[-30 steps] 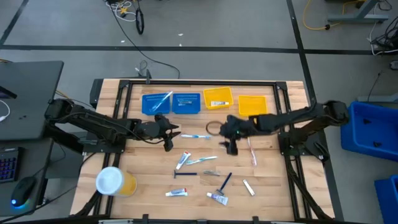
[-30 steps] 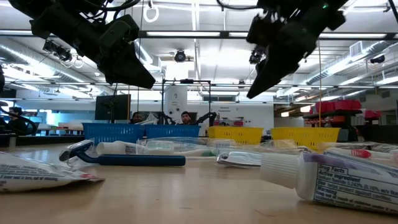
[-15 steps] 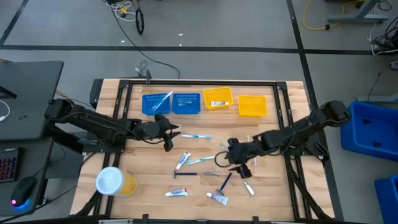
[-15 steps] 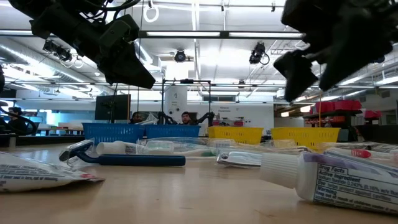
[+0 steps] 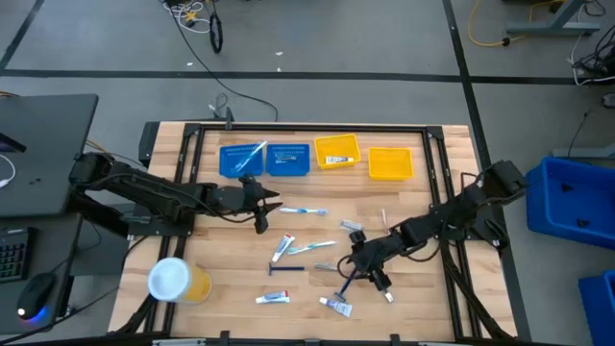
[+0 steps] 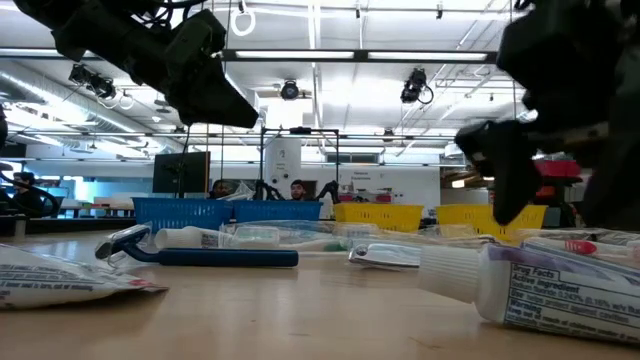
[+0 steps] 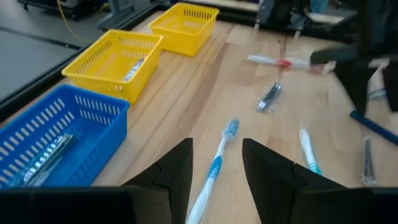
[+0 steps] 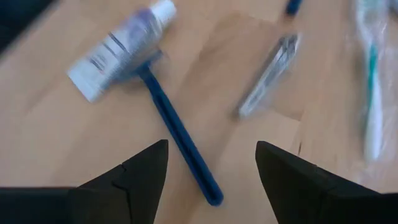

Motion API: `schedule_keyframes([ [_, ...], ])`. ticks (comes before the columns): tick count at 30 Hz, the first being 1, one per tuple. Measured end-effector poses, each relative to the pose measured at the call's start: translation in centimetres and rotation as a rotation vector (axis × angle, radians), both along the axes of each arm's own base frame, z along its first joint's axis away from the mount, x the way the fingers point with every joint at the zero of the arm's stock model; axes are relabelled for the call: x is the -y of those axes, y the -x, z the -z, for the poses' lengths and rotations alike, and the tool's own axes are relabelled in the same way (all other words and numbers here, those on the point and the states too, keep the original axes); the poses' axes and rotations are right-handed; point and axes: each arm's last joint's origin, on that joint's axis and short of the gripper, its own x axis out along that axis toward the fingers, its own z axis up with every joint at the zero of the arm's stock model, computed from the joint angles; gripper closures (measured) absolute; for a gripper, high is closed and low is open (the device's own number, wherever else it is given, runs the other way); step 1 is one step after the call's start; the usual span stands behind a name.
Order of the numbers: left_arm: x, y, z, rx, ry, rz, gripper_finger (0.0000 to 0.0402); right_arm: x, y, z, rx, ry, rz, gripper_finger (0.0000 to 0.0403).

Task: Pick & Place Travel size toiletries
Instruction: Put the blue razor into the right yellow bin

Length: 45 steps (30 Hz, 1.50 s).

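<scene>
Slim toiletries lie flat across the middle of the wooden table: a blue-and-white toothbrush, a toothpaste tube, a teal toothbrush and a blue-handled razor. My left gripper is open and hovers just left of the blue-and-white toothbrush, which shows between its fingertips. My right gripper is open, low over the blue razor. Beside the razor lie a toothpaste tube and a silvery metal tool.
Two blue trays and two yellow trays stand in a row along the far edge; some hold items. A large yellow tub with a white lid sits at the near left corner. More tubes lie near the front edge.
My right gripper has travelled from the middle of the table, near the yellow trays, toward the near edge and has come down low over the blue razor. A silvery item that it covered shows again. My left arm has kept still.
</scene>
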Motion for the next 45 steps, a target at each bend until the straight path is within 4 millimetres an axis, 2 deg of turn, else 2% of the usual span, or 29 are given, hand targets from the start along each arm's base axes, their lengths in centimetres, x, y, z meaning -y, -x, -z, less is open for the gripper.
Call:
schedule_keyframes([
  [6,0.1,-0.1,-0.1,0.006,0.010,0.025,0.0255,-0.6,-0.5,2.2,-0.026,0.010,-0.051,0.0149],
  [10,0.1,-0.1,-0.1,0.006,0.010,0.024,0.0255,-0.7,-0.8,2.7,-0.020,0.000,-0.065,0.0157],
  [16,0.1,-0.1,-0.1,0.005,0.008,0.025,0.0255,-0.7,-0.8,2.8,0.007,0.057,-0.107,0.0184],
  [23,0.1,-0.1,-0.1,0.005,0.007,0.026,0.0255,-0.8,-0.7,2.9,0.021,0.092,-0.177,0.0252],
  [34,0.1,-0.1,-0.1,0.005,0.007,0.026,0.0255,-0.7,-0.8,2.9,0.016,0.073,-0.114,0.0343],
  [42,0.1,-0.1,-0.1,0.004,0.007,0.026,0.0255,-0.7,-1.0,2.6,0.036,0.038,-0.083,0.0359],
  [45,0.1,-0.1,-0.1,0.004,0.007,0.026,0.0255,-0.6,-1.0,1.7,0.074,0.022,-0.054,0.0359],
])
